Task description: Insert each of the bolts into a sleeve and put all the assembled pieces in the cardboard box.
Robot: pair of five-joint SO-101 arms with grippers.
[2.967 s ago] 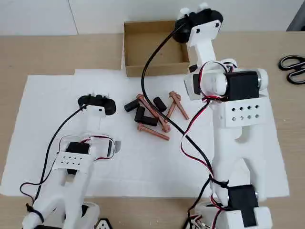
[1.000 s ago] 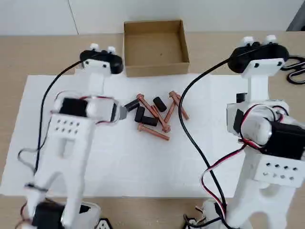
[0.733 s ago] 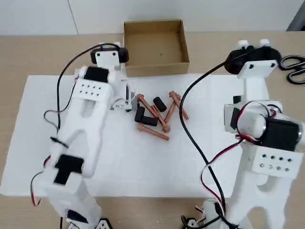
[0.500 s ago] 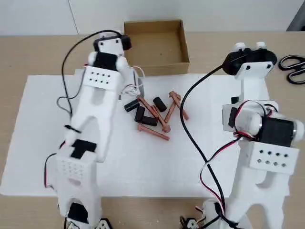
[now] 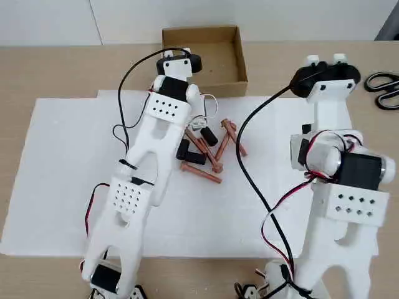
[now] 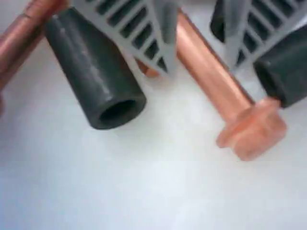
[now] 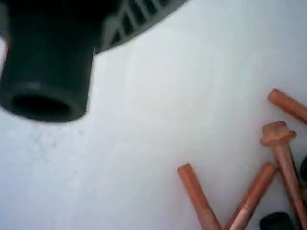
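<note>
Spreading across the lower part of the high view, a light wooden table (image 5: pixel 62 68) carries a large white sheet (image 5: pixel 62 156). A pale panelled wall (image 5: pixel 50 22) runs along the table's far edge.

Two white arms stand on the near side. The left arm (image 5: pixel 156 143) stretches diagonally over the sheet to the pile of parts. The right arm (image 5: pixel 340 187) stands upright near the sheet's right edge, well apart from the pile.

An open cardboard box (image 5: pixel 215 59) sits at the sheet's far edge, its floor bare. Black-handled scissors (image 5: pixel 381 81) lie on the wood at the far right.

Copper bolts (image 5: pixel 215 152) lie crossed in a loose heap at mid-sheet, with short black sleeves (image 5: pixel 182 149) among them.

The left gripper (image 6: pixel 199 52) is spread, its two grey ribbed fingers (image 6: pixel 144 33) straddling the shank of one flanged bolt (image 6: pixel 216 91) that lies flat on the sheet. An open-ended sleeve (image 6: pixel 96 76) lies just beside that bolt.

The right gripper (image 7: pixel 72 24) is clenched on a black sleeve (image 7: pixel 45 67), held above the white sheet with its open bore showing. Beyond it several bolts (image 7: pixel 196 196) lie scattered.
</note>
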